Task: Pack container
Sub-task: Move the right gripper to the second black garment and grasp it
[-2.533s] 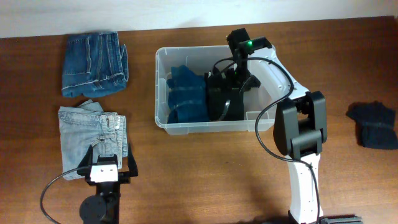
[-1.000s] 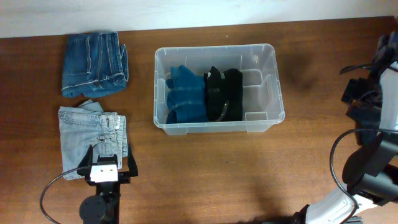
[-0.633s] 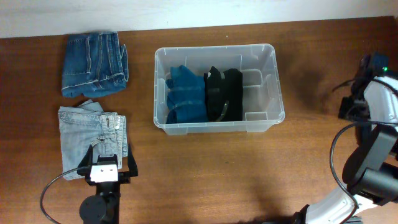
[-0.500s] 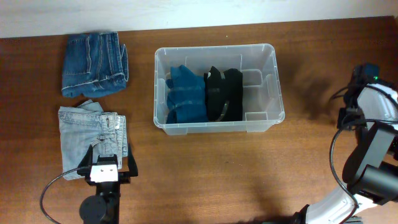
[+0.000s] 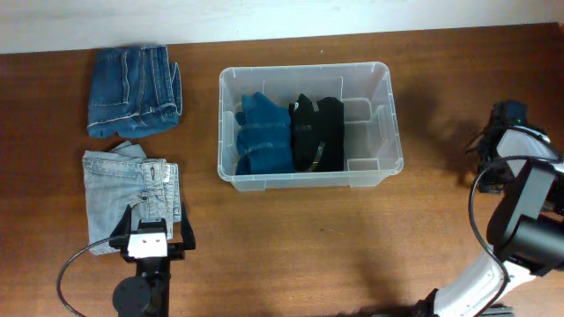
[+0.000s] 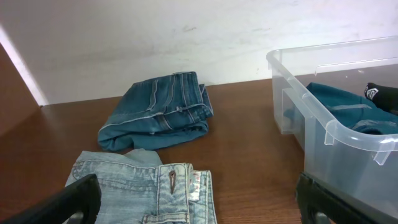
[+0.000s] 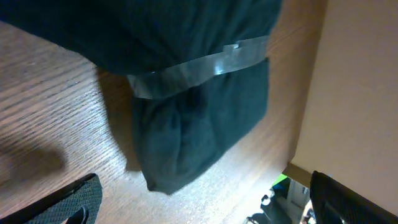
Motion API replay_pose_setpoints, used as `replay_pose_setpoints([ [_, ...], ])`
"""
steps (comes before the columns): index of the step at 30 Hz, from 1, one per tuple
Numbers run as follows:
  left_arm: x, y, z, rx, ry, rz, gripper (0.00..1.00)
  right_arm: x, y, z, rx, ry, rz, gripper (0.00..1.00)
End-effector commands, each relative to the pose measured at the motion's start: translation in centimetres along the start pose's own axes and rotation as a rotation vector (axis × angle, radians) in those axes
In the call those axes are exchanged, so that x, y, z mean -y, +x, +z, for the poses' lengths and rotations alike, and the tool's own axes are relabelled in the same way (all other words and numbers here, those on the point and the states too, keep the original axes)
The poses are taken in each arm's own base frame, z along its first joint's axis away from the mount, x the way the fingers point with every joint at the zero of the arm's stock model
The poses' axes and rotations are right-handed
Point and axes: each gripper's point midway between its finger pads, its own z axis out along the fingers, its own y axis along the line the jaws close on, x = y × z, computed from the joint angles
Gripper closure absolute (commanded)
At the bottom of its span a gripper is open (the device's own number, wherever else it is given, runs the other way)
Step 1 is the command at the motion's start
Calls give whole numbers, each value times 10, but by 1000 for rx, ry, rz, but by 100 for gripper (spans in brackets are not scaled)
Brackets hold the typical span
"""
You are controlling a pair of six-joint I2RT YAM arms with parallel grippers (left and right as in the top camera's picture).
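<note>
The clear plastic container (image 5: 388,114) stands mid-table. Inside it a folded blue garment (image 5: 263,134) lies beside a folded black one (image 5: 317,132). My right arm (image 5: 522,143) is at the table's far right edge. In the right wrist view my right gripper (image 7: 205,208) is open just above a dark folded garment (image 7: 199,124) bound by a shiny band, touching nothing. My left gripper (image 5: 157,217) (image 6: 202,208) rests open at the front left, over the near edge of the light-blue jeans (image 5: 132,185) (image 6: 137,186), holding nothing.
Folded dark-blue jeans (image 5: 132,88) (image 6: 158,112) lie at the back left, behind the light-blue pair. The container's wall (image 6: 329,124) rises to the right of my left gripper. A pale wall runs along the table's far edge.
My right arm has left the container, leaving the black garment inside, and swung to the far right edge, coming down over the dark garment there. The left arm has not moved.
</note>
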Motion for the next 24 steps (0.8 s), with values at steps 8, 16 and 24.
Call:
replay_pose_setpoints([
  [8, 0, 1, 0, 0, -3, 16, 1, -6, -10, 27, -2, 38, -71, 2],
  [16, 0, 1, 0, 0, -3, 16, 1, -5, -22, 37, 53, -24, -21, 1],
  [24, 0, 1, 0, 0, -3, 16, 1, -31, -23, 53, 68, -175, -11, 20],
])
